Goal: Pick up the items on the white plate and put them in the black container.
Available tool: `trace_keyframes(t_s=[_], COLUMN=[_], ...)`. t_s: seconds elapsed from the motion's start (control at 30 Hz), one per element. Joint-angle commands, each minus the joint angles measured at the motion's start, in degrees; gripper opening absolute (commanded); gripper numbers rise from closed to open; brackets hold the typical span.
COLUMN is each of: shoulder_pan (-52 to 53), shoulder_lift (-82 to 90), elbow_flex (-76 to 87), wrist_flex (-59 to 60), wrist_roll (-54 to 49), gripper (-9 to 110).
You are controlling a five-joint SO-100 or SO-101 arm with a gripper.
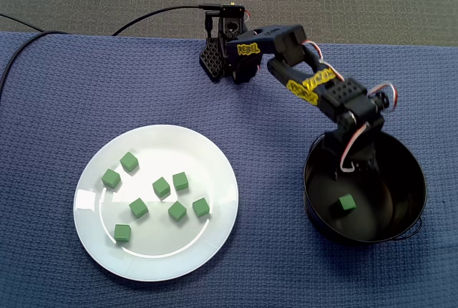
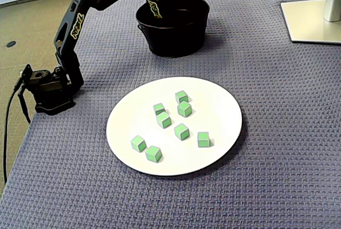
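One green cube (image 1: pixel 346 203) is lying on the floor of the black bowl (image 1: pixel 398 179). It sits just past the jaws and isn't touching them, so I'd call that drop done. The jaws are dipped inside the bowl near its back wall. They're dark against dark, and the other fixed view only shows the arm (image 2: pixel 80 18) reaching over the rim, so I honestly can't tell if they're wide or pinched.

The eight other cubes are on the white plate (image 1: pixel 179 143), well off to the side of the jaws across the blue cloth (image 1: pixel 286 265) covering the worktop.

My take on doing this bit well:
- Go straight up first. The jaws are below the rim, and swinging sideways now would probably clip the wall and shove the bowl.
- Make sure the jaws are spread wide before heading over.
- Go for a loner. The cube at the plate's near edge (image 1: pixel 122 233) has space around it. The middle pair (image 1: pixel 161 187) and (image 1: pixel 179 180) sit nearly touching, so a finger could knock one aside.
- Come down from directly above, square to the cube's faces. The plate looks slick, so a crooked pinch may just skate it away.
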Motion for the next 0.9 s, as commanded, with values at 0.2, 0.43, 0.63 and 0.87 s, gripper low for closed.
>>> trace_keyframes(t_s=[0.2, 0.43, 0.63, 0.87], shoulder_pan=[26.2, 56.0, 61.7, 61.4], shoulder_lift=[37.7, 36.7, 28.7, 20.7], elbow_flex=[4.4, 15.8, 26.4, 30.2], wrist_flex=[7.8, 3.7, 1.4, -0.8], wrist_roll=[7.3, 14.3, 13.8, 5.9], gripper=[33, 39, 39, 38])
